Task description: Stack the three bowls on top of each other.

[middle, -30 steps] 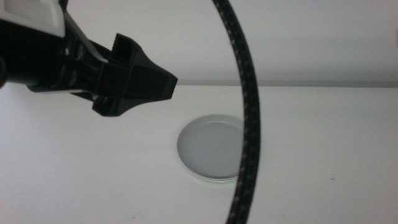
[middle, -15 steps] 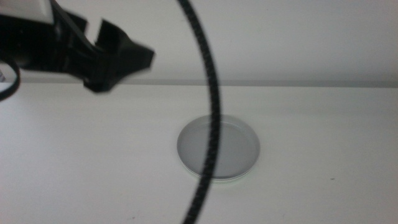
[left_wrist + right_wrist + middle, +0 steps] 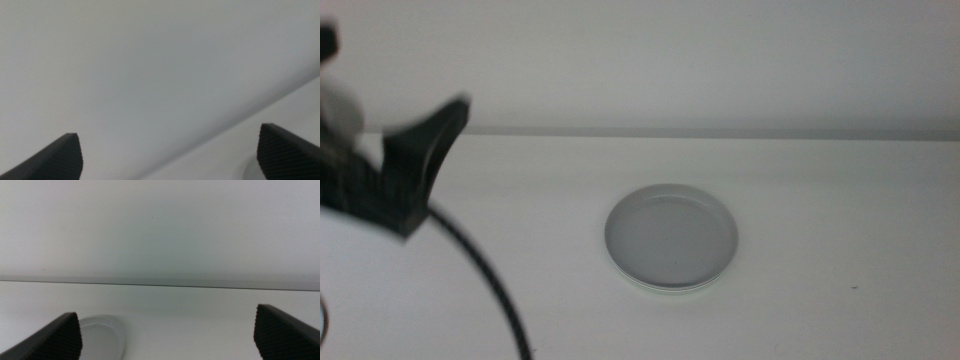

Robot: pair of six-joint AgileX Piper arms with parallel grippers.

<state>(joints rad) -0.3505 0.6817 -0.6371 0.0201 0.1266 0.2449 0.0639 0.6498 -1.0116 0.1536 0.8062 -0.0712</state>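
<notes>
I see one stack of bowls (image 3: 671, 238) at table (image 3: 840, 200) centre: round, shallow, low-rimmed, grey uppermost, a paler rim beneath. It lies to the right of my left gripper (image 3: 405, 175), whose jaws stand wide and empty. The right gripper (image 3: 165, 335), equally wide, waits out of the middle view.

The white table (image 3: 840, 200) carries 1 stack of bowls (image 3: 671, 238) near its middle
</notes>
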